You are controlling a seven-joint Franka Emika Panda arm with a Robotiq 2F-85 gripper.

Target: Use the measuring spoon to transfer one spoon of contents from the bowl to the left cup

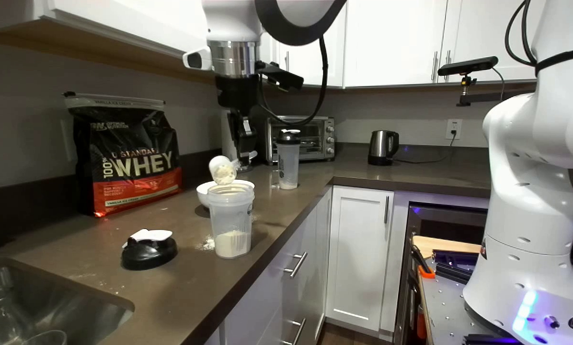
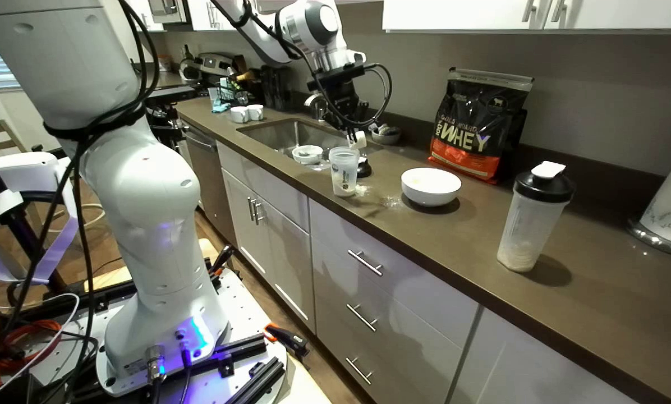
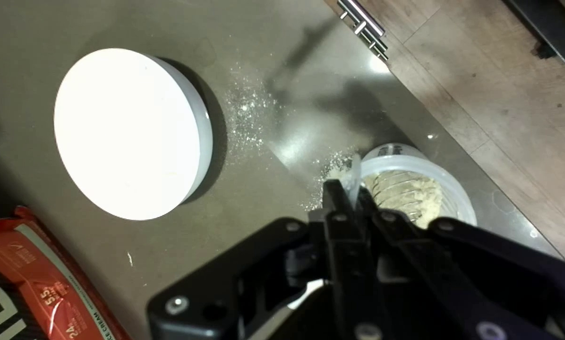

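Jaws, foremost in the wrist view: together, clamped on the handle of the measuring spoon (image 1: 219, 167). Spoon tilted, pale powder (image 1: 226, 176) visible in its scoop, located just above the rim of the open cup (image 1: 231, 214), wall side; contact cannot be determined. More powder (image 1: 232, 244) inside that cup. White bowl (image 2: 430, 189) upright on the bench (image 2: 459, 241), near the cup; loose powder (image 3: 244, 108) scattered between. Black lid (image 1: 149, 252) near the open cup; lidded cup (image 2: 533, 224) standing past the bowl.
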